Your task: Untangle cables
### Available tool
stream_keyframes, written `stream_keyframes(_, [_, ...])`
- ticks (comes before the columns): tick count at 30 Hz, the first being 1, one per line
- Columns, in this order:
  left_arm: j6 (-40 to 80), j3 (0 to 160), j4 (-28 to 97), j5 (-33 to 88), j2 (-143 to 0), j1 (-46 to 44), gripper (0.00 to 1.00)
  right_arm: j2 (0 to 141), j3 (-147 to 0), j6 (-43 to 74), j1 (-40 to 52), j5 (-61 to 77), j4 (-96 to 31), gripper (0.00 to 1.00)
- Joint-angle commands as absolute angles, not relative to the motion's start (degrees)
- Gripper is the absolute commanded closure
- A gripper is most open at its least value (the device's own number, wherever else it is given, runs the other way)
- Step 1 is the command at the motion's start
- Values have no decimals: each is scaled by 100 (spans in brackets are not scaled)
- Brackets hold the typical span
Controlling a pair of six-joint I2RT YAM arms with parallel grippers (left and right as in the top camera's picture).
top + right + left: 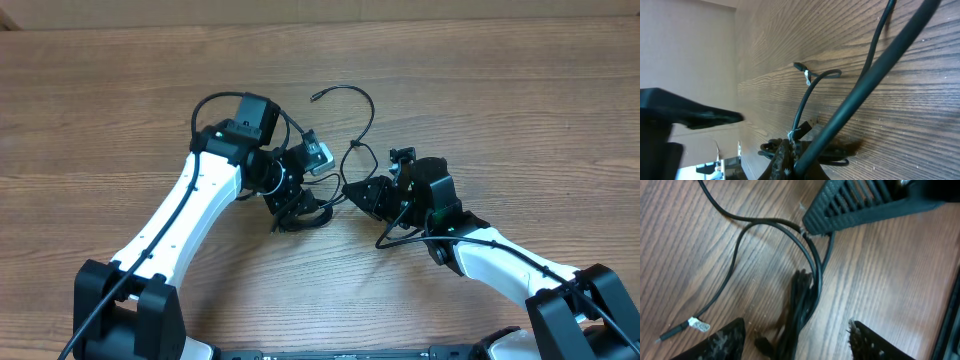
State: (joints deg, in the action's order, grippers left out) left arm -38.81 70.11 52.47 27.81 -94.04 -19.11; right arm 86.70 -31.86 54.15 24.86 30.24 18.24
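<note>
The cables [305,213] are thin black cords, bunched in a small tangle at the table's middle. One strand loops away to a plug end [316,97]. My left gripper [293,203] is open and low over the tangle. In the left wrist view the bundle [801,305] lies between its two fingers [797,326]. My right gripper [353,189] is shut on a cable strand just right of the tangle. In the right wrist view its fingers [790,152] pinch the strand [807,97] near a white tie, and the plug end [797,65] lies beyond.
The wooden table [500,100] extends all around. The right gripper's finger [865,200] shows at the top of the left wrist view. A thick arm wire [875,70] crosses the right wrist view. A plug with a white tag [699,325] lies at lower left in the left wrist view.
</note>
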Motion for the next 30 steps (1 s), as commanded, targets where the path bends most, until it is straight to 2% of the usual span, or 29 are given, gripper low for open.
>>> stream_keyframes(1, [-4003,6810,5061,2786,-9441,-1920,39,8680,-3264,5352,2502,3079,1822,96])
stream_keyframes(4, [-3962,6724,4934,2818,-9441,-1920,49,8680,-3264,5354,2502,3076,1824,96])
stream_keyframes(16, [-3756,6265,4482,2860,-9452,-1920,60,8680,-3264,5354,2502,3076,1820,96])
stream_keyframes(20, [-3675,6160,4359,2860,-9452,-1920,78,8680,-3264,5360,2502,3076,1804,96])
stream_keyframes(23, [-3562,6152,4281,2858,-9452,-1920,96,8680,-3264,5371,2502,3076,1747,96])
stream_keyframes(27, [-3079,6163,4051,2742,-9450,-1896,96,8680,-3264,5367,2502,3074,1520,94])
stream_keyframes(29, [-2670,6219,3968,2569,-9448,-1855,96,8680,-3264,5367,2502,3061,1328,88])
stream_keyframes(30, [-2499,6267,3968,2506,-9448,-1831,96,8680,-3264,5365,2502,3050,1247,81])
